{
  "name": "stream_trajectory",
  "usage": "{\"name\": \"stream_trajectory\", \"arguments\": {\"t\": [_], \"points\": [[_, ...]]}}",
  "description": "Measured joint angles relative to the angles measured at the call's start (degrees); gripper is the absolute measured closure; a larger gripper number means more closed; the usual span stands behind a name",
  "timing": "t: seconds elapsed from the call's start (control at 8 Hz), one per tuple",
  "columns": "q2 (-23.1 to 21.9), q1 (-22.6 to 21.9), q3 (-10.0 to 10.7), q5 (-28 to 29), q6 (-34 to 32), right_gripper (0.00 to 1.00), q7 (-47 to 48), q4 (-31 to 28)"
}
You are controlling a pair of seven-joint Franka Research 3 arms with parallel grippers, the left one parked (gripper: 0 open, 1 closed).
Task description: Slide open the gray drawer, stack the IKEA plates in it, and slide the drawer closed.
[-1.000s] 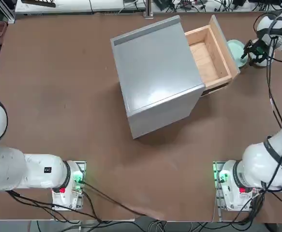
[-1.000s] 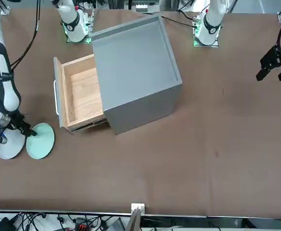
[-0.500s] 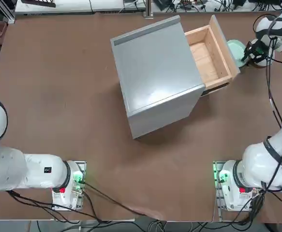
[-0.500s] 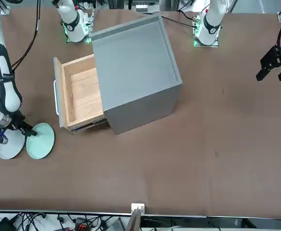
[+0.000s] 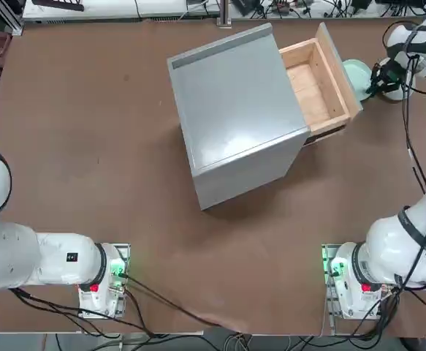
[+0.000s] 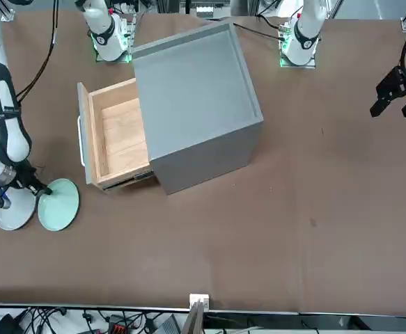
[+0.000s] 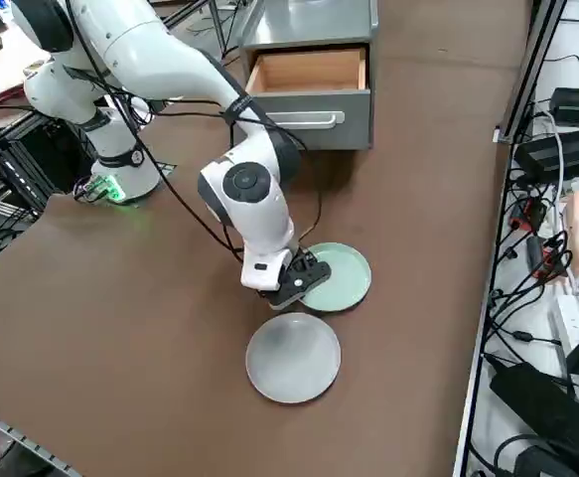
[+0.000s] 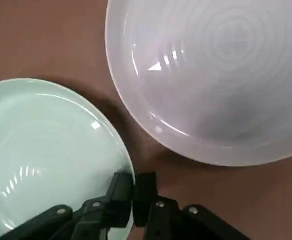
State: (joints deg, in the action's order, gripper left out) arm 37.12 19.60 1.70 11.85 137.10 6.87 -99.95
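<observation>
Right gripper [image 8: 133,197] clenched on the rim of the mint green plate [image 8: 50,145], one finger over the plate's inside, the other outside the rim; plate still on the tabletop [image 7: 170,328], near the edge on the robot's far side, toward the right. White plate [image 7: 293,358] just beside it, further right, flat, unheld. Gray drawer [image 7: 316,106] open, nothing in it, in the gray cabinet [image 6: 196,97]. Risks: single-edge pinch on slick glaze could let the plate swivel or slip on lifting; a low carry could clip the drawer's front panel or wooden side; a sideways swing might knock the white plate. Materials: plates glossy, round, shallow, raised rims, faint concentric rings in the white one; drawer box pale smooth wood, boxy, gray front with bar handle [image 7: 314,120]; cabinet plain flat-sided; tabletop matte brown.
</observation>
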Motion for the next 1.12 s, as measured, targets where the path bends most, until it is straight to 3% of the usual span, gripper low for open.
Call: {"name": "stream_trajectory", "arguments": {"t": [0.38, 0.75, 1.12], "points": [[-3.8, 0.0, -0.1, 0.0, -4.1, 1.00, -0.5, 1.8], [-13.7, 0.0, -0.1, 0.6, -18.2, 1.00, -4.3, 4.1], [-23.7, 0.2, -0.1, 4.8, -32.9, 1.00, -7.9, 7.9]]}}
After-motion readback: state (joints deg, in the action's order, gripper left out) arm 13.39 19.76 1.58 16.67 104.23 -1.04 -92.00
